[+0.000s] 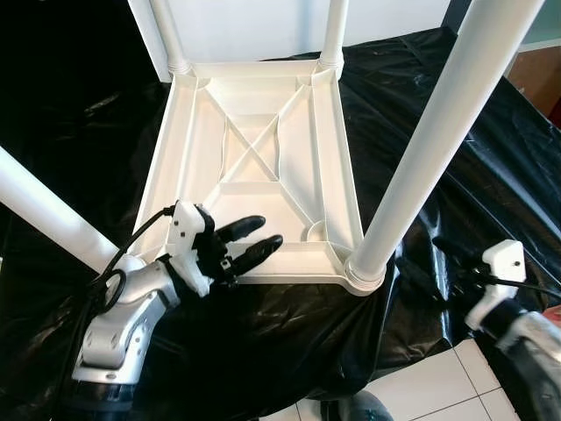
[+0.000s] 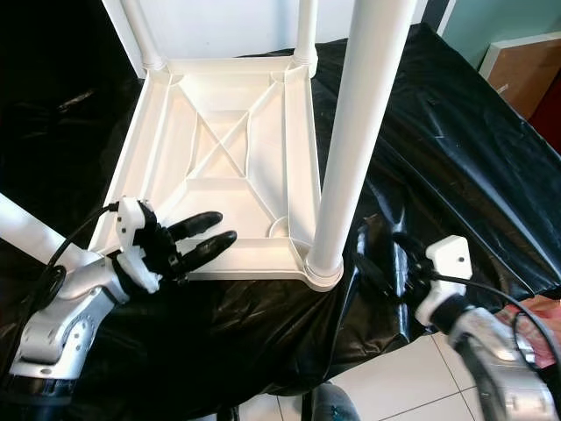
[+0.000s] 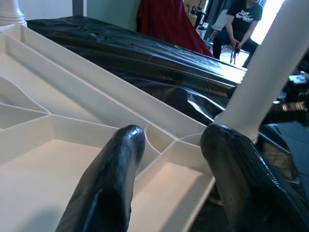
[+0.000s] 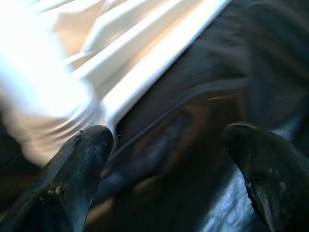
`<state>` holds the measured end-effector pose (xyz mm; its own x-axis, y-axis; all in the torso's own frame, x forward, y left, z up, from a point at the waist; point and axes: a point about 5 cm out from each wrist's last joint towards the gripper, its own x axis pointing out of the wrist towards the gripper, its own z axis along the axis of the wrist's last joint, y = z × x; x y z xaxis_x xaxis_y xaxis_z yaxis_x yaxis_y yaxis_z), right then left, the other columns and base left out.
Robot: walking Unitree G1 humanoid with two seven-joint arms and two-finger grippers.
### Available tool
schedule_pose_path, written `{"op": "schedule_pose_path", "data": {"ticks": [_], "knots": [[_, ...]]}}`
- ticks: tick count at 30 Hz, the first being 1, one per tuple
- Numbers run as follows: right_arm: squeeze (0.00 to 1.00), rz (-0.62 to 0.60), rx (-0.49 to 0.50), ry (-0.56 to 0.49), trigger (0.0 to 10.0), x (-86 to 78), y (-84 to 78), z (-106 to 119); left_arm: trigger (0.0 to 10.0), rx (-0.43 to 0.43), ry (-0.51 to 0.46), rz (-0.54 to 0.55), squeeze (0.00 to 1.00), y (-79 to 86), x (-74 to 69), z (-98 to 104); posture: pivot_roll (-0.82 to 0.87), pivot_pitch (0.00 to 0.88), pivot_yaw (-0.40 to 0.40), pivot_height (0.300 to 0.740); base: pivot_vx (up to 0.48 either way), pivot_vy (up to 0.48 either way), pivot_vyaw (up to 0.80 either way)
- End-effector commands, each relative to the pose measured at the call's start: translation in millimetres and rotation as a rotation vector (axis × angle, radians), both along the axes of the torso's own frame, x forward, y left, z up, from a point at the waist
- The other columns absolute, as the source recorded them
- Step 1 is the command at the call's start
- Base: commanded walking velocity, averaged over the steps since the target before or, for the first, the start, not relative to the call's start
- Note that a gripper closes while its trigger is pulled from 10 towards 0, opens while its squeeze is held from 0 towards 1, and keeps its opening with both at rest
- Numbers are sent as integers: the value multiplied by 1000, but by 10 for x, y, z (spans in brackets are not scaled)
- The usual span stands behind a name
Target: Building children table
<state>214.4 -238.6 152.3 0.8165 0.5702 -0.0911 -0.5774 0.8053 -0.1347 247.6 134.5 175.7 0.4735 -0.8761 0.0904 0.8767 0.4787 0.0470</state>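
A white plastic children's table [image 1: 254, 158] lies upside down on a black sheet, its ribbed underside facing up. White legs stand in its corners: the near right leg [image 1: 438, 132], the near left leg [image 1: 48, 219] and two far legs [image 1: 168, 35]. My left gripper [image 1: 267, 232] is open over the table's near rim, nothing between its fingers [image 3: 120, 159]. My right gripper [image 2: 379, 250] is open just right of the near right leg's base [image 2: 323, 267], over the sheet. The right wrist view is blurred, with the white leg [image 4: 43, 96] beside one finger.
The black plastic sheet [image 1: 473, 202] covers the raised surface and hangs over its near edge. White floor tiles [image 1: 429, 386] show below. A wooden cabinet [image 1: 539, 74] stands at the right. A person [image 3: 241, 24] sits in the background, near a red cloth [image 3: 164, 24].
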Motion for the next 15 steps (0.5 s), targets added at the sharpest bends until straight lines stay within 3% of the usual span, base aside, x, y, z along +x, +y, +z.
{"op": "schedule_pose_path", "data": {"ticks": [1, 3, 9, 15], "knots": [[0, 77, 14, 25, 10000, -34, 45, 21, 10000, 23, 8, 0, 0, -42, -35, 0, -7, 156, 10, 740, 0, 0, 0], [0, 106, 13, 35, 10000, -32, 63, 31, 10000, 41, 6, 6, 0, -55, -45, 5, -7, 156, 10, 740, 0, 0, 0], [0, 239, 32, 19, 10000, 42, 345, 51, 10000, 74, 13, -68, 0, -99, -134, 14, 10, 142, 8, 740, 0, 0, 0], [0, 293, 33, 1, 10000, 124, 469, 72, 10000, 108, 14, -79, 0, -137, -170, -15, 13, 142, 9, 740, 0, 0, 0]]}}
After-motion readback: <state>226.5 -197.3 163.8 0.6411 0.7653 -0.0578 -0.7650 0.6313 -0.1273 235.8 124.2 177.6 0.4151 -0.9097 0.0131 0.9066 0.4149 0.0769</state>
